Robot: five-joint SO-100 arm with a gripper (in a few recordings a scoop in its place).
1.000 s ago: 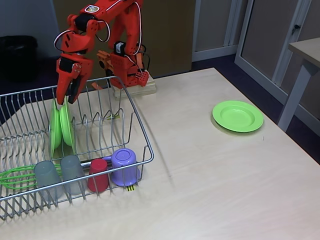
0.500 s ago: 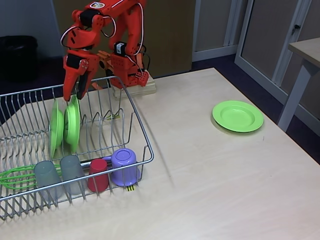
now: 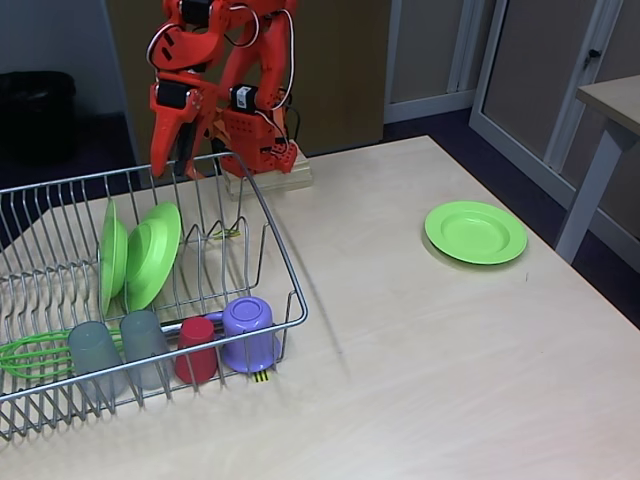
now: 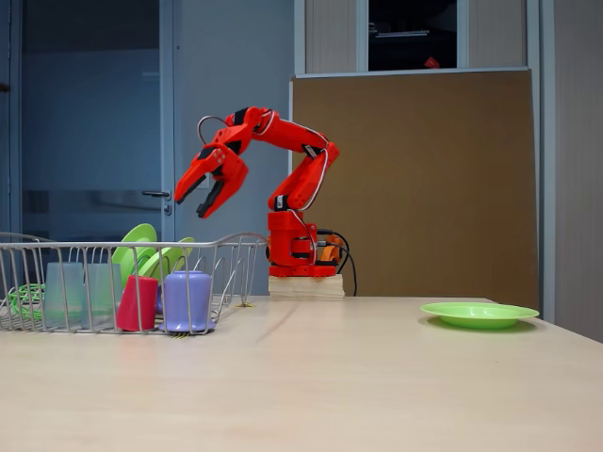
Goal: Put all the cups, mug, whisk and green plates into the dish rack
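In the fixed view that looks down on the bench (image 3: 420, 330), the dish rack (image 3: 290, 300) fills the 9 o'clock side of the picture. Two green plates stand on edge between its prongs: one plate (image 3: 113, 257) nearly upright and, just beside it, a second plate (image 3: 153, 256) tilted toward 2 o'clock. Along the rack's front row sit two grey cups (image 3: 96, 357) (image 3: 145, 347), a red cup (image 3: 197, 349) and the purple mug (image 3: 249, 333), all mouth down and close together. The whisk (image 3: 30, 352) lies at the rack's 8 o'clock corner, its green loops showing through the wires. A third green plate (image 3: 476, 232) lies flat on the bench, well apart from the rack, toward 3 o'clock. The red arm's end effector (image 3: 168, 165) hangs at 11 o'clock, above the rack's back rim, fingers pointing down and parted, grasping nothing.

In the low side-on fixed view, the dish rack (image 4: 240, 247) sits at 9 o'clock on the bench (image 4: 311, 377). Behind its wires show the grey cups (image 4: 64, 288), the red cup (image 4: 138, 302), the mug (image 4: 187, 300), the whisk's (image 4: 24, 298) green loops at the far edge, and the two leaning plates (image 4: 137, 247) (image 4: 170, 256). The end effector (image 4: 192, 205) hovers above the rack, clear of the plates, jaws spread and empty. The lone plate (image 4: 480, 314) rests on the bench at 4 o'clock.
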